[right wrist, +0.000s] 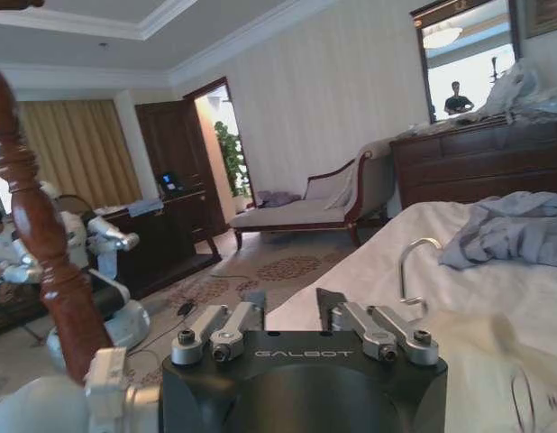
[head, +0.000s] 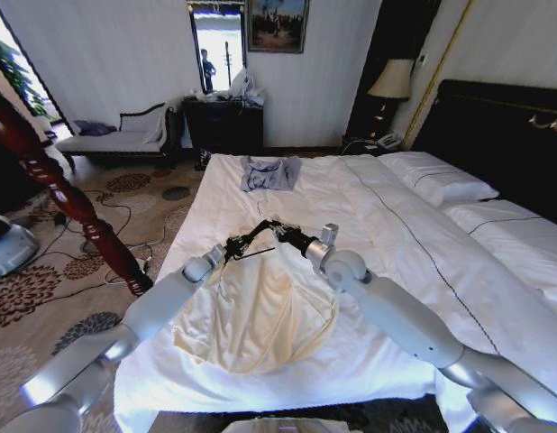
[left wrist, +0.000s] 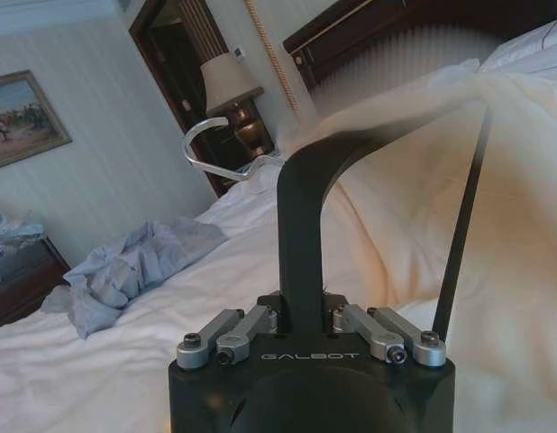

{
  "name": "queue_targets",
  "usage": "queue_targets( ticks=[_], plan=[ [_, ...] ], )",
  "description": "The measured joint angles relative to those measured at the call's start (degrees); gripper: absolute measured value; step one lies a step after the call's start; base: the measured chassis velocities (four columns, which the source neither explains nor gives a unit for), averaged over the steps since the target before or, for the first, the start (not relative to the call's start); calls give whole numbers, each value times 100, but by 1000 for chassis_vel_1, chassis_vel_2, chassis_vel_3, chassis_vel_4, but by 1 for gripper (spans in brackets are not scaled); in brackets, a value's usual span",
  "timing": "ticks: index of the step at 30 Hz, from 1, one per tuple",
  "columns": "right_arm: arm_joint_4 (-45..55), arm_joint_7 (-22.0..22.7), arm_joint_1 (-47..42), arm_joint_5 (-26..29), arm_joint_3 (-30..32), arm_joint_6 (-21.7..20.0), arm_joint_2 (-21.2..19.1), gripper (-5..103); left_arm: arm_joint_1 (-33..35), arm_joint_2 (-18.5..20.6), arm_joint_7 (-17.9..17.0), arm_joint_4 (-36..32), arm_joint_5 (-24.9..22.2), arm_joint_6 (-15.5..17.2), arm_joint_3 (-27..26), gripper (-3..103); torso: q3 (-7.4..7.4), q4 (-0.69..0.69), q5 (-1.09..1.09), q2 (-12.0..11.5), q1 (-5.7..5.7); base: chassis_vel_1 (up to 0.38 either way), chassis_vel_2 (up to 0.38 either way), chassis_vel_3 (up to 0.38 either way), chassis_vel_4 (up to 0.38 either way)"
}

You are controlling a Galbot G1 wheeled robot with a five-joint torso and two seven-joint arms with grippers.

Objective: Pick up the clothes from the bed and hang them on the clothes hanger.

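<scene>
Left gripper (left wrist: 301,316) clamped on clothes hanger (left wrist: 301,194)

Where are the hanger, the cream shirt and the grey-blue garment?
hanger (left wrist: 301,225), left wrist view, black shoulder piece clamped in the left gripper (left wrist: 305,311).
cream shirt (head: 260,316), head view, middle of the body.
grey-blue garment (head: 269,173), head view, centre of the crumpled heap.

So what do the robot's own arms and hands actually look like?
Both arms are smooth, rounded silver-grey tubes with bulging joints. They narrow to slim black wrists. Each hand, the left hand and the right hand, has a glossy black housing marked GALBOT, with silver metal finger links fixed by dark screws. No loose cables show.
</scene>
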Motion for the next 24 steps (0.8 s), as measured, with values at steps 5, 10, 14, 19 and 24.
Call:
queue_targets(
  ticks=[5,10,14,19,24],
  plan=[
    [115,-81,-28,-82,-112,20,-32,51,94,30,-58,-63,7,4,-73,20,0,1,-1,0,0,0,0,0,0],
    [242,-105,-54,-516,-127,81,-47,73,258,188,-138,-217,50,8,-217,20,0,4,0,0,0,0,0,0,0],
    [258,-85,-51,-742,-1,119,-181,84,304,279,-158,-309,103,13,-233,20,0,2,1,0,0,0,0,0,0],
    [330,-478,99,-1089,75,137,-703,97,318,342,-152,-344,200,-4,-188,20,0,2,1,0,0,0,0,0,0],
    [315,-880,114,-1504,334,188,-1284,100,291,353,-139,-345,291,-47,-149,20,-1,-2,1,0,0,0,0,0,0]
  ],
)
